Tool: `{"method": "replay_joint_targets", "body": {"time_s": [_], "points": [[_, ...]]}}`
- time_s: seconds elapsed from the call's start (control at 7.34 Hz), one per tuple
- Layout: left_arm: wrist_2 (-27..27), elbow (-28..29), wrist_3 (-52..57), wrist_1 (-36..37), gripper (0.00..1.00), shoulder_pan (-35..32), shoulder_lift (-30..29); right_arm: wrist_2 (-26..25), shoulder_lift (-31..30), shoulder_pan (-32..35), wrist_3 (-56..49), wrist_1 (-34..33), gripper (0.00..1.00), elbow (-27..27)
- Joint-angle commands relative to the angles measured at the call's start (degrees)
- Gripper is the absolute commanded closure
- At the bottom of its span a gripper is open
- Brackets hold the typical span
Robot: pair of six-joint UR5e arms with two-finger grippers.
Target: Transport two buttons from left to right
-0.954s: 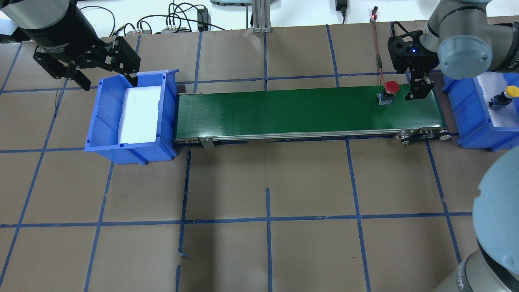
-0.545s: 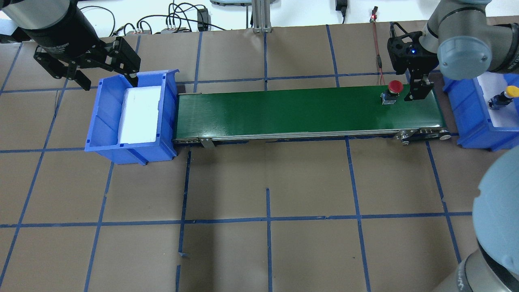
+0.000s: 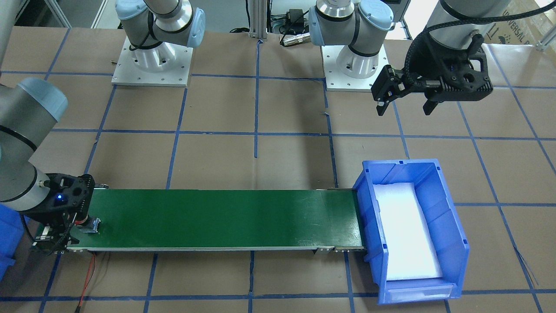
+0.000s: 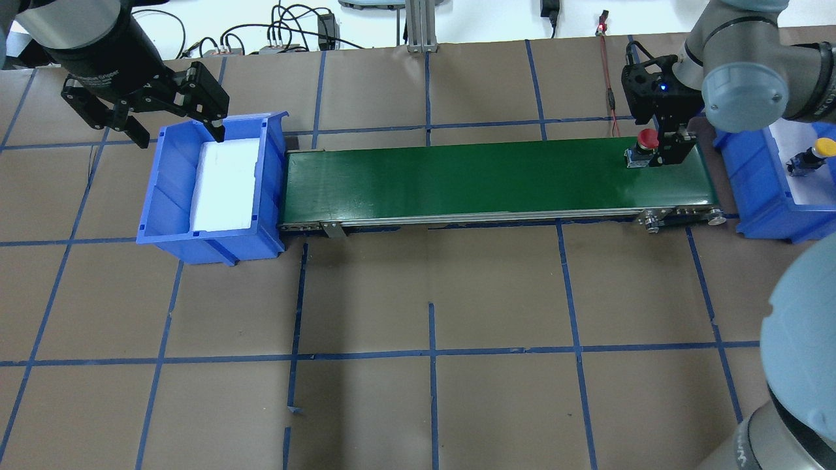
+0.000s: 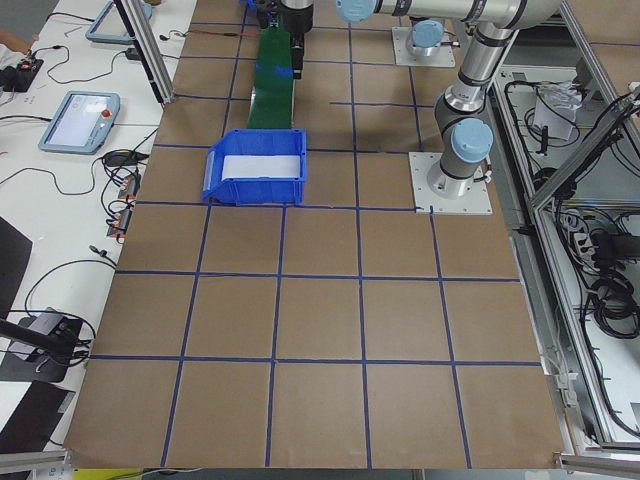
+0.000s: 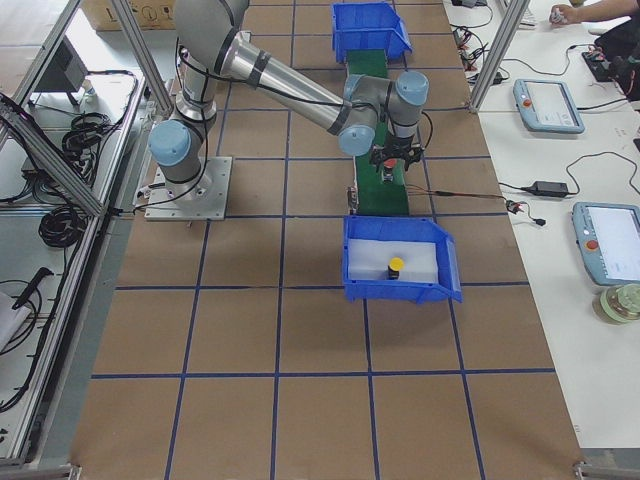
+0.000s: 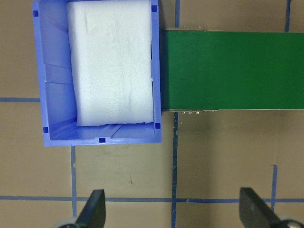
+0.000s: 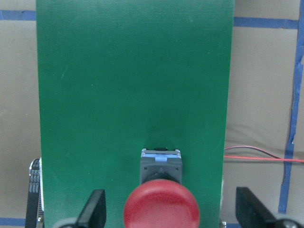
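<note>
Hovering over the red button [image 8: 161,187], my right claw [image 8: 171,213] stands wide open. One finger is on either side of the cap with a gap on both sides, so I have hold of nothing yet. A second ago that button sat further back on the green belt [image 4: 457,176], and my claw waited beyond it, toward the belt's end. Since then the belt has carried the button along and I have barely moved. It now stands upright on its base, squarely between my fingers. I judge the step in hand is to close on it, then lift it across.

Just past the belt's end, the yellow button [image 4: 813,153] sits in the right bin [image 4: 748,170], so half the job looks done and the red one is the last to go.

Far down the belt, the left bin [image 4: 170,196] holds only its foam pad [image 4: 225,183]. My left claw [image 7: 173,211] hangs open and empty above the table just beside that bin. It has hardly shifted, and I see nothing left there for it to feed.
</note>
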Motion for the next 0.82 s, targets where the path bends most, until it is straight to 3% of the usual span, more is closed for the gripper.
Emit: {"method": "replay_joint_targets", "body": {"time_s": [0.0,0.14,0.27,0.68], "points": [[0.10,-0.53,-0.19,-2.89,0.00,-0.08,0.96,-0.42,-0.07,-0.07,-0.79,-0.01,0.62,0.01],[0.79,0.42,-0.11,-5.35,0.00,-0.08,1.05,-0.77,-0.07,-0.16,-1.49,-0.10,0.81,-0.26],[2.28,0.17,-0.28,-5.29,0.00,-0.16,1.75,-0.95,-0.16,-0.33,-1.67,-0.10,0.89,-0.52],[2.38,-0.89,0.68,-4.50,0.00,0.10,1.50,-3.49,-1.12,-0.94,-3.59,0.60,0.92,-5.24]]}}
